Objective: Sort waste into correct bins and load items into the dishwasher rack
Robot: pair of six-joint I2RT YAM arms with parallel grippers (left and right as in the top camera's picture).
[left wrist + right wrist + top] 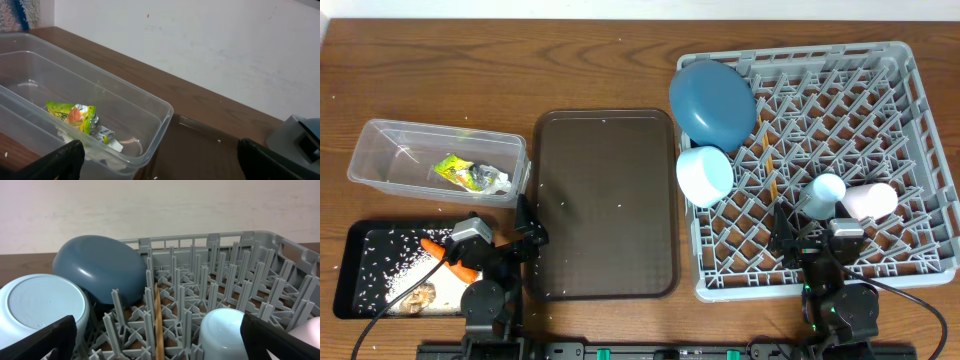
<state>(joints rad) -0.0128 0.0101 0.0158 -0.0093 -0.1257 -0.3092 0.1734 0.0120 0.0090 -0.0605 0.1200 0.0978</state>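
Note:
The clear tub [380,165] holds the yellow-green wrapper [470,175] with white tissue; the left wrist view shows the tub [125,90] and wrapper [75,116] too. The black tray [350,270] holds rice grains [380,265], the carrot [435,247] and the brown lump [417,297]. The grey rack [920,150] holds the blue bowl [712,102], white bowl [704,175], chopsticks [770,170], light-blue cup [823,192] and pink cup [870,200]. My left gripper [525,235] is open and empty beside the tub's corner [160,167]. My right gripper [790,235] is open and empty over the rack's front [160,345].
A dark brown serving tray [605,205] lies between the bins and the rack, with a few rice grains on it. My left arm covers part of the carrot. In the right wrist view a chopstick [158,320] stands among the pegs, between the bowl [40,305] and the light-blue cup [225,332].

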